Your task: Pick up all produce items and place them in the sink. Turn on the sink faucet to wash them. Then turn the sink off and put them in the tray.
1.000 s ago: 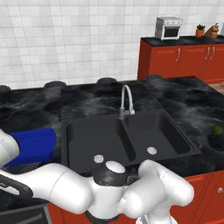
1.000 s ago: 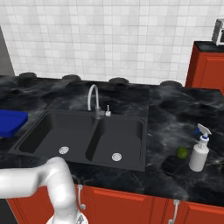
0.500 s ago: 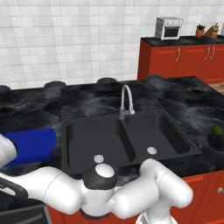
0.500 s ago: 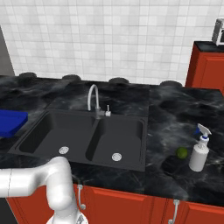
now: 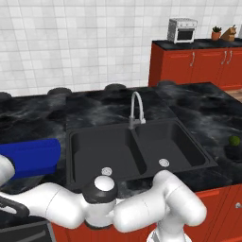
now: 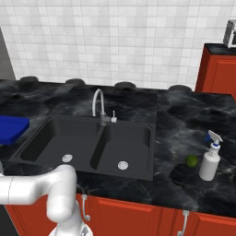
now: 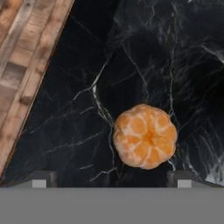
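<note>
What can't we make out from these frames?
- Blue tray: left base view, near corner behind the white arm; right base view, cut by left edge.
- Green ball: too small to identify.
- Peeled orange fruit: hand view; its place relative to the sink unclear.

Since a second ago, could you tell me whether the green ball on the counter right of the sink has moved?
No. In the right base view the green ball sits beside the spray bottle, right of the sink, exactly as before.

White arm bent low and leftward; claw spread wide, empty.
</note>
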